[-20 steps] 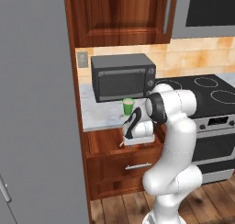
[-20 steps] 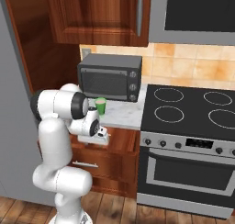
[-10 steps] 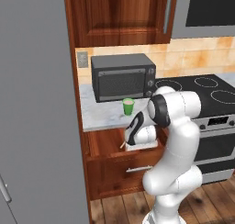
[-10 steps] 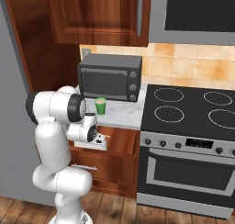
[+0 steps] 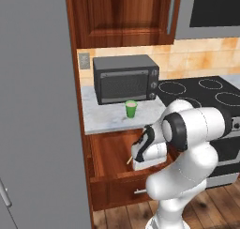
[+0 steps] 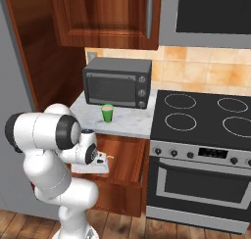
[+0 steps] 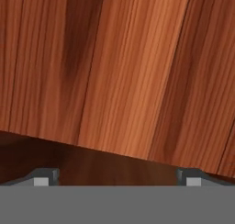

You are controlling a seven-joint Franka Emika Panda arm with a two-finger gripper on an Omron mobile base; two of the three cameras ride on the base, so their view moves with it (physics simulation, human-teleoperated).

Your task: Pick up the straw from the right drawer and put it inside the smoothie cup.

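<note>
Item: straw (image 5: 129,160) — thin pale tan stick, a short end showing just left of the robot's hand, at centre of the left base view; the rest is hidden behind the hand. In the right base view a small pale sliver (image 6: 109,157) shows just right of the hand, lower left of centre. It lies in the right drawer (image 5: 112,150), which stands pulled out below the counter.

Handling, judged: very light, thin and smooth, likely to roll or slip from a loose hold; stiff enough to lift by one point but easily crushed or bent by hard squeezing. Best taken near the middle of the straight part, across its width, away from the bent tip, so it hangs balanced and can be tipped upright for the cup.

Item: gripper (image 7: 117,176) — low inside the drawer; the hand view shows the reddish wood of the drawer close ahead, with the two dark finger tips at the lower left and lower right of the frame, spread wide with nothing between them.

Item: smoothie cup (image 5: 131,109) — small green cup with pale rim, upright on the counter in front of the microwave (image 5: 125,78), centre of the left base view; centre left in the right base view (image 6: 107,113). Narrow mouth; light, may tip if the straw knocks the rim
</note>
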